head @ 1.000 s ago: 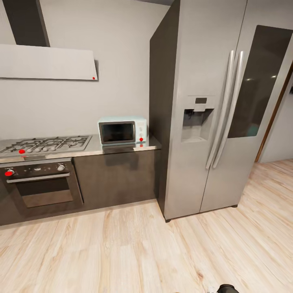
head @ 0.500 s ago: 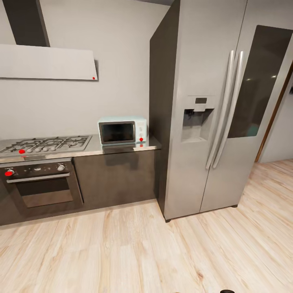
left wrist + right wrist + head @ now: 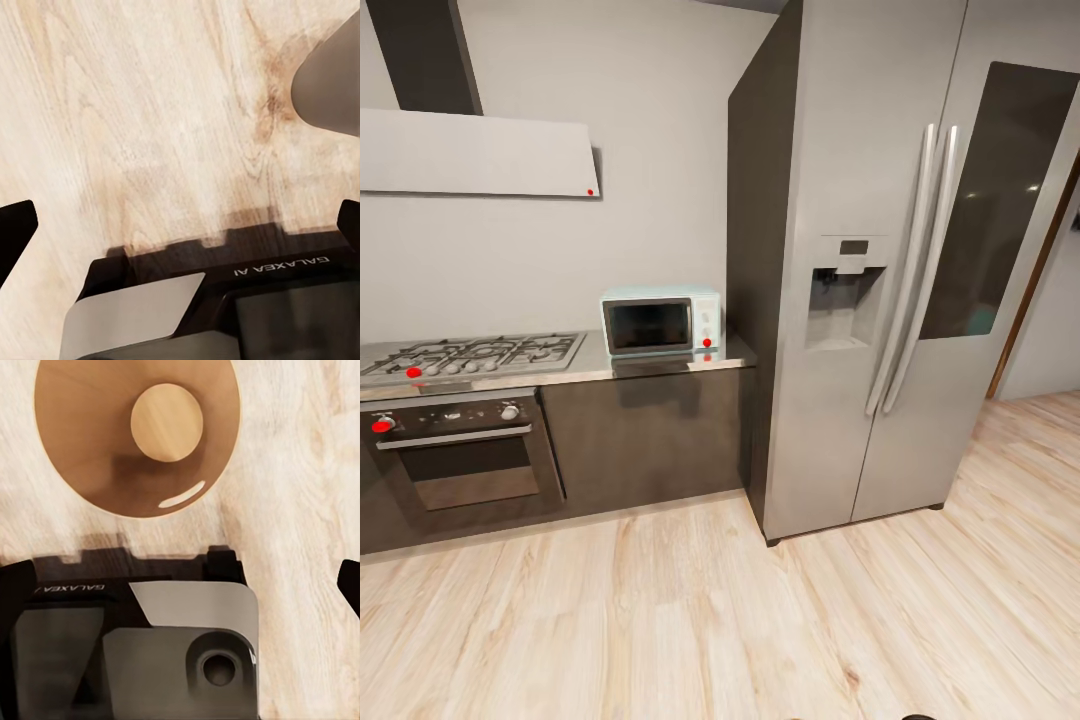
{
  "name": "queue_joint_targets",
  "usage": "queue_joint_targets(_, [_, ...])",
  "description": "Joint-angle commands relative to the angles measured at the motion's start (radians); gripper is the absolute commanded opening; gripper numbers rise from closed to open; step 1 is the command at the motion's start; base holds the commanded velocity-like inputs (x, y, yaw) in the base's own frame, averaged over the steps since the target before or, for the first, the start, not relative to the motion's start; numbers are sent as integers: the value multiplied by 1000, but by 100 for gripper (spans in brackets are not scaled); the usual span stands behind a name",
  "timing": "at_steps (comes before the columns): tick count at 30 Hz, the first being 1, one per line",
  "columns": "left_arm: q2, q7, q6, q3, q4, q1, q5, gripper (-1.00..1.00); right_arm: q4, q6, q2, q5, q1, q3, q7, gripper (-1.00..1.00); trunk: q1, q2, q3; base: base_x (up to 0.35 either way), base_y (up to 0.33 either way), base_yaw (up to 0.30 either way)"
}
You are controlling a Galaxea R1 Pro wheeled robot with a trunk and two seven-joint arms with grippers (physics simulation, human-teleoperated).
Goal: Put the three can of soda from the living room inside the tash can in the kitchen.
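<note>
Since a second ago, my dark arm part has dropped out of the head view's lower edge; the kitchen scene itself has not shifted. Below my right gripper (image 3: 180, 577), fingers spread wide and holding nothing, the round tapered bin with tan-brown inside (image 3: 90, 472) stands upright on the light wood floor (image 3: 690, 610), mouth upward. My left gripper (image 3: 180, 225), equally wide, holds nothing. Beyond stand the dark oven (image 3: 460, 455), pale microwave (image 3: 660, 322) and steel fridge (image 3: 880, 300).

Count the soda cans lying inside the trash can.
0. The right wrist view looks straight down into the trash can: its tan inside and round bottom are bare. Part of the wall is in shadow.
</note>
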Motion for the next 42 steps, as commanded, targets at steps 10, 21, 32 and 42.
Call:
queue_joint_targets(10, [0, 0, 0, 0, -1, 0, 0, 100, 1, -1, -2, 0, 0, 0, 1, 100, 0, 0, 0, 0, 0, 0])
queue_joint_targets(21, [0, 0, 0, 0, -1, 0, 0, 100, 2, -31, 0, 3, 0, 5, 0, 100, 0, 0, 0, 0, 0, 0])
queue_joint_targets(32, [0, 0, 0, -1, -1, 0, 0, 100, 2, -34, 1, 3, 0, 5, -2, 100, 0, 0, -2, 0, 0, 0])
queue_joint_targets(42, [0, 0, 0, -2, 0, 0, 0, 100, 3, -34, 1, 1, 0, 3, -2, 100, 0, 0, -3, 0, 0, 0])
